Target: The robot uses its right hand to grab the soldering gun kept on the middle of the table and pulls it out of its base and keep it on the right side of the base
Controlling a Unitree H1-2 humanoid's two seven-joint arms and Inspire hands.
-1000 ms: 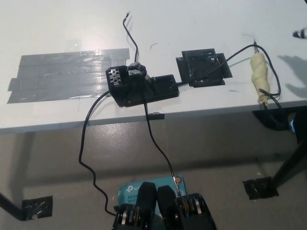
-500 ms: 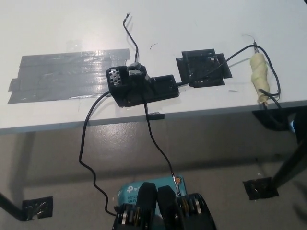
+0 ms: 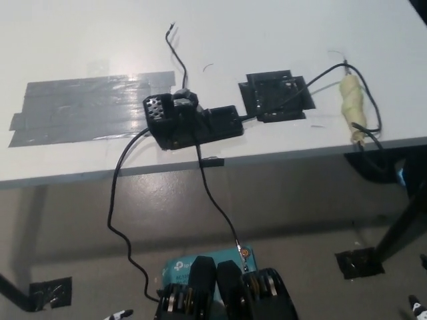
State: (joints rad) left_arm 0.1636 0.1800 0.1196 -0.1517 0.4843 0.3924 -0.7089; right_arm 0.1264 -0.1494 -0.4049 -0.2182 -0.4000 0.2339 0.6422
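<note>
The only lettering sits on the teal box (image 3: 179, 270) on the floor below the worktop (image 3: 280, 27): a few white marks on its top face, partly hidden and too small and blurred to read. Nothing else in view carries legible text, numbers or signs.

The flat table (image 3: 280, 40) is plain white. A broad patch of grey tape strips (image 3: 87, 107) with a dull sheen lies toward its left edge. The blocky plastic soldering base (image 3: 193, 123) is black, with a small grid of pale dots at its left end. The square patch of tape is black; the wrapped handle (image 3: 351, 107) near the right edge is cream-yellow; the cables (image 3: 120, 200) are black.
</note>
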